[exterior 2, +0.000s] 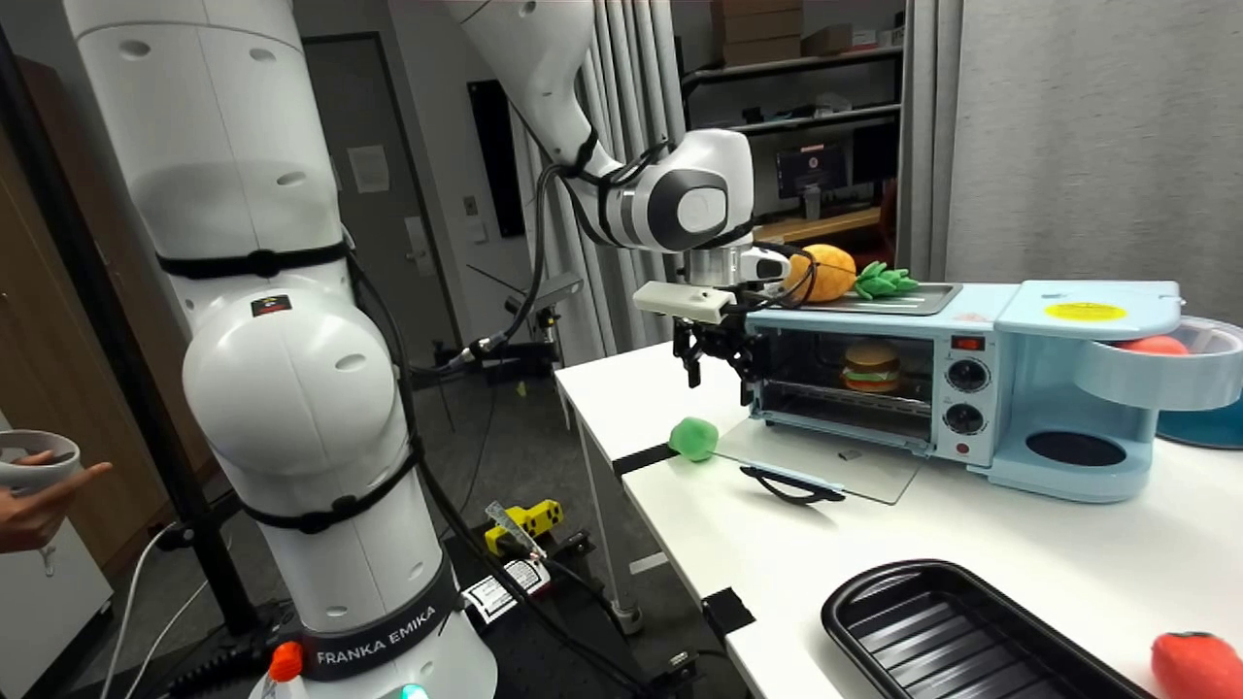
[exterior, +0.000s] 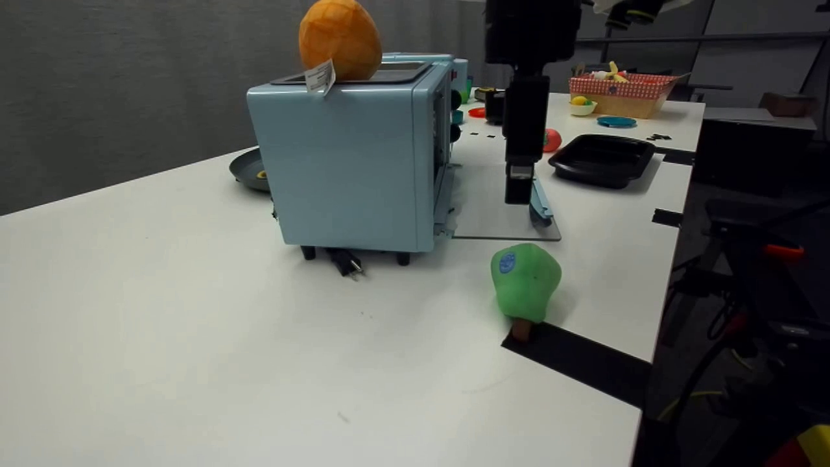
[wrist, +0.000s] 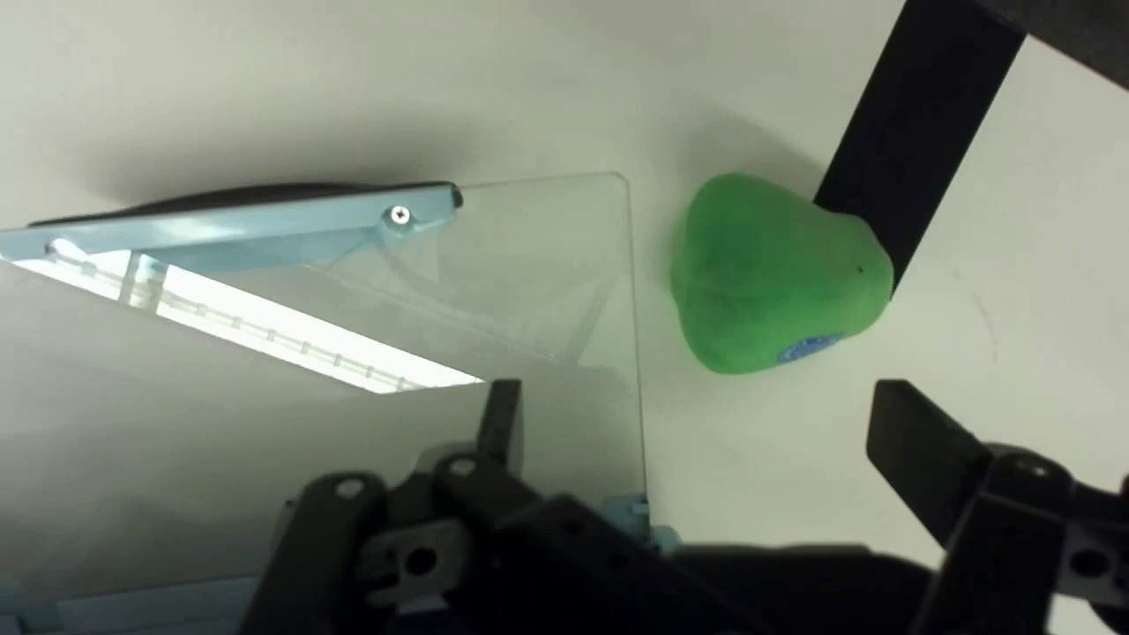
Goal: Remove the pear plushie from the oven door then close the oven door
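The green pear plushie (exterior: 525, 282) lies on the white table beside the oven door's side edge, apart from it. It also shows in an exterior view (exterior 2: 693, 439) and the wrist view (wrist: 776, 273). The oven door (exterior: 486, 211) is swung down flat in front of the light-blue toy oven (exterior: 337, 168). Its glass (wrist: 547, 300) and dark handle (exterior 2: 791, 487) lie near the table surface. My gripper (wrist: 697, 423) is open and empty, above the table and door near the oven's front corner. It also shows in an exterior view (exterior 2: 721, 381). The pear is beyond the fingertips.
An orange plush (exterior: 340, 39) sits on the oven's top tray. A toy burger (exterior 2: 870, 367) is inside the oven. A black pan (exterior: 603, 159) and a red toy (exterior 2: 1196, 666) are on the table. Black tape (exterior: 577, 360) runs near the pear to the table edge.
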Controlling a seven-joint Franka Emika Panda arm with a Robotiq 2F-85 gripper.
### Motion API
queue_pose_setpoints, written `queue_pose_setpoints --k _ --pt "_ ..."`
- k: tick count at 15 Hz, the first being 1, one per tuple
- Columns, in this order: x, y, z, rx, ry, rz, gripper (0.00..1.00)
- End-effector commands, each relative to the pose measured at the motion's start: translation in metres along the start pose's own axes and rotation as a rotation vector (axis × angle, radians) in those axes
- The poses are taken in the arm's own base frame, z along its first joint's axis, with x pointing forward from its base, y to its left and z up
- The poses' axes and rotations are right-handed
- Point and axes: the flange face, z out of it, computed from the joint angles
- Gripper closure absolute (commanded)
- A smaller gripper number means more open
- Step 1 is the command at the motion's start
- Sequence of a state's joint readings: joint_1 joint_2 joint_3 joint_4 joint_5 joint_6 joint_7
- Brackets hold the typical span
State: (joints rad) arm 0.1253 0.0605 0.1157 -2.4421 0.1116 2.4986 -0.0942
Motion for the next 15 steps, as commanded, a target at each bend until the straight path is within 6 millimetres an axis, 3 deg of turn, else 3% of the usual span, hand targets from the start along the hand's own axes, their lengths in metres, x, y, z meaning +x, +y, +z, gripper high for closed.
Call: queue_pose_setpoints --k 1,15 --pt "-0.021 0.016 0.004 -0.016 -0.012 0.051 0.00" --pt "-0.072 0.043 0.033 -0.018 -0.078 0.181 0.00"
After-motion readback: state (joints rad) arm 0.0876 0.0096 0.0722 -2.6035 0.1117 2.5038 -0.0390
